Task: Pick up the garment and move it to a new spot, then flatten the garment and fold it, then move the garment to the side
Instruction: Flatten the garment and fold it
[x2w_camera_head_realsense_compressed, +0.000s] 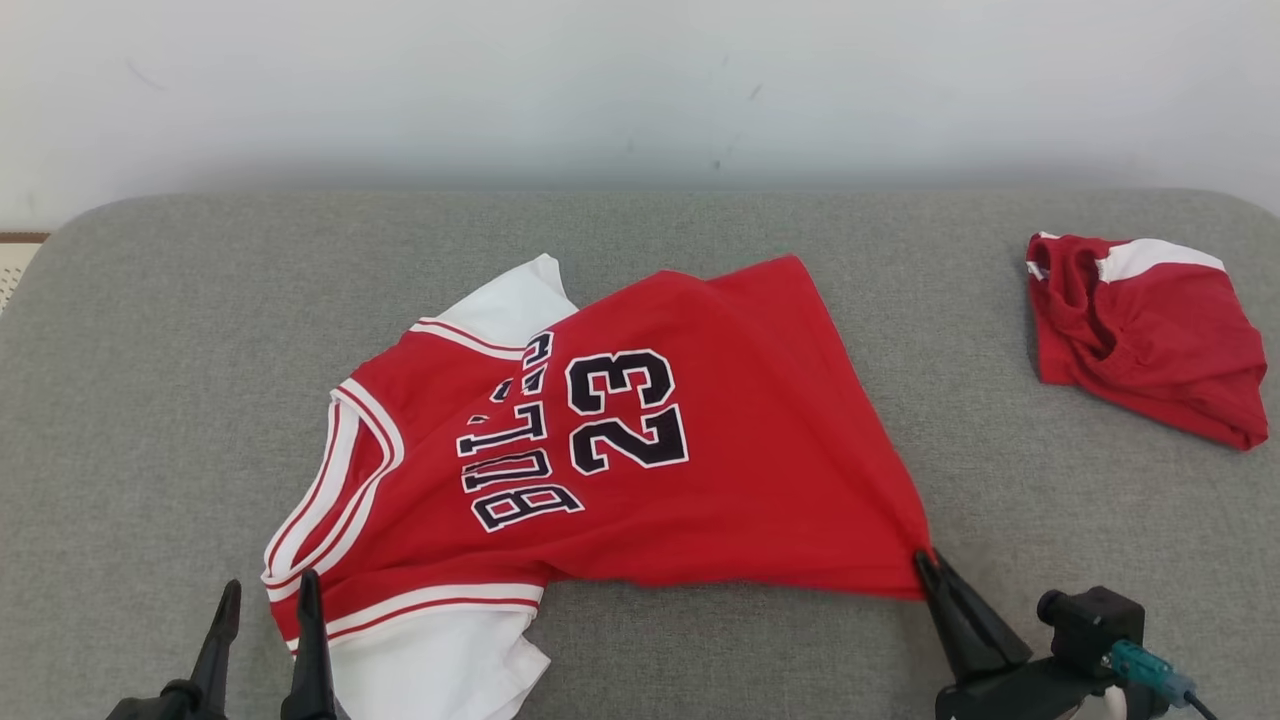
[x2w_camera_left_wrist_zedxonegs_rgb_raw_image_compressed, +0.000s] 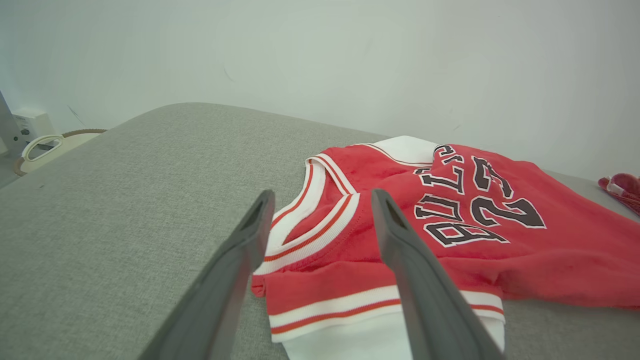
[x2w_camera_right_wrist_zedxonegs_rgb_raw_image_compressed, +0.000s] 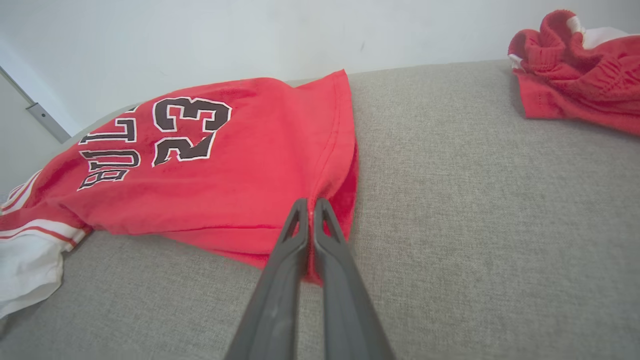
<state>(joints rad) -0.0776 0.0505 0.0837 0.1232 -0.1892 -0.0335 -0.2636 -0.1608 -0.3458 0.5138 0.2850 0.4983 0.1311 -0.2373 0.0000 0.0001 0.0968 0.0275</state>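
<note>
Head view: a red jersey (x2w_camera_head_realsense_compressed: 620, 470) with black "BULLS" lettering and the number 23 lies across the middle of a grey cloth-covered desk (x2w_camera_head_realsense_compressed: 200, 300), turned sideways so the white sleeves and striped trim point to the left of the frame and the plain hem to the right. At the lower right, the right gripper (x2w_camera_head_realsense_compressed: 925, 560) is clenched on the near corner of the hem, and the cloth is drawn into a taut point there, likely to stretch that side flat. At the lower left, the left gripper (x2w_camera_head_realsense_compressed: 270, 582) stands released with its fingers spread beside the striped sleeve edge and grasps nothing. This looks like a line-up for pinching the shoulder end, so that both ends can be pulled apart. A second crumpled red-and-white garment (x2w_camera_head_realsense_compressed: 1150, 340) sits well apart at the upper right, touched by neither gripper. Left wrist view: the two dark fingers rise from the bottom centre, wide apart, framing the red-and-white striped trim. Whether they touch the cloth cannot be told. Right wrist view: the fingers meet at the centre of the frame, pressed shut over a fold of red hem. The jersey stretches away to the upper left, wrinkled and not yet flat.
</note>
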